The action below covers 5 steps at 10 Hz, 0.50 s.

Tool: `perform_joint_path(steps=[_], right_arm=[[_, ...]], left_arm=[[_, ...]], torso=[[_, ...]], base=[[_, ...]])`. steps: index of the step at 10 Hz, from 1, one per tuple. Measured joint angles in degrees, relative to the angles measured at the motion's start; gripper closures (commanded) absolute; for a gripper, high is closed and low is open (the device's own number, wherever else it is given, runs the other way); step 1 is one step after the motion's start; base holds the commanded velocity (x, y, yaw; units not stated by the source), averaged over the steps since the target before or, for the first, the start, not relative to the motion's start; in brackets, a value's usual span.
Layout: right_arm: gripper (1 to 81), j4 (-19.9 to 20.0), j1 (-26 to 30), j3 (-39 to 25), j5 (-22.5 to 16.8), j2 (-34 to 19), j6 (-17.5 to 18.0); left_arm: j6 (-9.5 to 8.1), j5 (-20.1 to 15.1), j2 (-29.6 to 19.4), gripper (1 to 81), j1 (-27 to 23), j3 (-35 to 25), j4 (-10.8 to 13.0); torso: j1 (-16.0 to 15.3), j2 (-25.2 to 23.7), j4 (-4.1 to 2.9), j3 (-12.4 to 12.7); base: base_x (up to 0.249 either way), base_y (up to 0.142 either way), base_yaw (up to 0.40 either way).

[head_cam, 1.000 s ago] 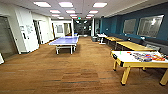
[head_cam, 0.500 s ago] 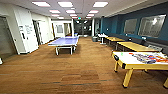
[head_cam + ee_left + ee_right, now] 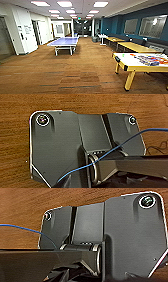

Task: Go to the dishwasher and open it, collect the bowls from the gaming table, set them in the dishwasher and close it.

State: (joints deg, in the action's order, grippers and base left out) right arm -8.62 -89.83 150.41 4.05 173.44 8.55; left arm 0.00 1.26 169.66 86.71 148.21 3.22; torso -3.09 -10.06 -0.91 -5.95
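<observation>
Nearest, both wrist cameras look down past the robot's own dark plates onto brown carpet (image 3: pixel 15 144). From them I cannot tell whether the left gripper or the right gripper is wide, narrow or holding anything. In the head view the gaming table (image 3: pixel 140 68) stands near on the right, its white top rimmed in pale yellow, on yellow legs. Toward its near-left end sit a small green speck (image 3: pixel 123 55) and, just beside it, an orange patch (image 3: pixel 132 55). These are probably the bowls, though they are too blurred to be sure. A colourful spread (image 3: pixel 150 60) covers the top further right. If they are plastic bowls, I judge them light, stiff and smooth, not fragile, and likely to skid on the slick top if nudged. Pinching one over the rim, across its wall, should serve better than pushing from the side. Further back along the right wall stand yellow-topped tables (image 3: pixel 135 46). A blue table-tennis table (image 3: pixel 63 41) is well apart, mid-room on the left, with a dim corridor beyond.
</observation>
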Motion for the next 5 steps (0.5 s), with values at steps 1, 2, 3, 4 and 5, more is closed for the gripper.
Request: perform_joint_path(steps=[1,2,3,4,5], right_arm=[[1.0,0.0,0.0,0.0,0.0,0.0,0.0],[1.0,0.0,0.0,0.0,0.0,0.0,0.0],[1.0,0.0,0.0,0.0,0.0,0.0,0.0],[1.0,0.0,0.0,0.0,0.0,0.0,0.0],[1.0,0.0,0.0,0.0,0.0,0.0,0.0]], left_arm=[[0.00,0.0,0.0,1.0,0.0,0.0,0.0],[0.00,0.0,0.0,1.0,0.0,0.0,0.0],[0.00,0.0,0.0,1.0,0.0,0.0,0.0],[0.00,0.0,0.0,1.0,0.0,0.0,0.0],[0.00,0.0,0.0,1.0,0.0,0.0,0.0]], torso=[[0.0,0.0,0.00,0.0],[0.0,0.0,0.00,0.0],[0.0,0.0,0.00,0.0],[0.0,0.0,0.00,0.0],[0.0,0.0,0.00,0.0]], base=[[0.167,0.000,0.000],[0.167,0.000,0.000],[0.167,0.000,0.000],[0.167,0.000,0.000],[0.167,0.000,0.000]])
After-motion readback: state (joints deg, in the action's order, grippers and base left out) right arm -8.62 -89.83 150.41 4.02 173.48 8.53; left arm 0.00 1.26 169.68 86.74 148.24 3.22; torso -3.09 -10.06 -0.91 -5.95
